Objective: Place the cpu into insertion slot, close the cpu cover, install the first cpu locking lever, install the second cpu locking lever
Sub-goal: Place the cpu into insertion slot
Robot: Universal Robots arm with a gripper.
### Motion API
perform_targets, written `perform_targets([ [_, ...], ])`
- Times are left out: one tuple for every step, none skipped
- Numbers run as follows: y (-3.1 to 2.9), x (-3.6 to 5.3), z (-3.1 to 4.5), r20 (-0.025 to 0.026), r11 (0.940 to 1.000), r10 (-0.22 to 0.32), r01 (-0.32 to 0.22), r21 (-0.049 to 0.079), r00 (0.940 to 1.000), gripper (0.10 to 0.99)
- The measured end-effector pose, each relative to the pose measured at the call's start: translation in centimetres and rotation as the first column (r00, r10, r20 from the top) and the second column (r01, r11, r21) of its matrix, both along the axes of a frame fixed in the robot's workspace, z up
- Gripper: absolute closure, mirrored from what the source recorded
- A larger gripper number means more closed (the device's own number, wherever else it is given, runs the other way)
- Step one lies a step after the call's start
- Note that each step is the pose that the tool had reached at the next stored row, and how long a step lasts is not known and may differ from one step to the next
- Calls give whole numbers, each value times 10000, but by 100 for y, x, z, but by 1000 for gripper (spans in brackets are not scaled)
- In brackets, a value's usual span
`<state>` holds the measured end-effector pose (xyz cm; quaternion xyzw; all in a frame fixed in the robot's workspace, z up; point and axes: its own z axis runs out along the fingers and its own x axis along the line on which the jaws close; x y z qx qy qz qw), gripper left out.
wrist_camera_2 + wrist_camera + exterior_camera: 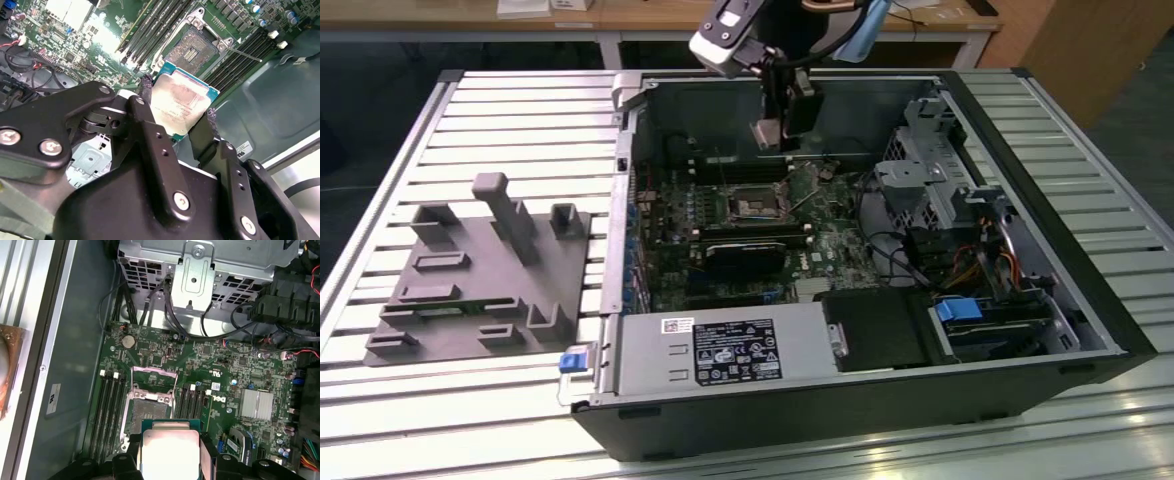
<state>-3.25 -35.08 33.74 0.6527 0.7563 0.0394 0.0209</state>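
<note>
My gripper hangs above the open computer case, shut on the cpu, a flat square chip with a dull silver top. Both wrist views show the cpu pinched edgewise between the black fingers. It is held tilted in the air, apart from the board. The insertion slot lies below it on the green board, uncovered and dark inside. The cpu cover stands flipped open at one edge of the slot. A thin metal locking lever sticks out beside the slot.
Long black memory slots flank the socket. A black fan shroud, a metal drive cage with cables and a power supply crowd the case. A grey fixture sits on the slatted table at the exterior view's left.
</note>
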Motion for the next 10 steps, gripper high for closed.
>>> perform_targets([
  [0,0,-3,0,10000,-3,3,1,10000,545],
  [0,0,-6,0,10000,-6,6,0,10000,545],
  [0,0,-8,0,10000,-9,9,1,10000,545],
  [0,0,-10,0,10000,-12,12,0,10000,545],
  [0,0,-13,0,10000,-15,15,0,10000,545],
  [0,0,-16,0,10000,-18,18,1,10000,545],
  [0,0,-18,0,10000,-21,21,1,10000,545],
  [0,0,-21,0,10000,-23,23,0,10000,545],
  [0,0,-23,0,10000,-27,27,0,10000,545],
  [0,0,-26,0,10000,-29,29,1,10000,545],
])
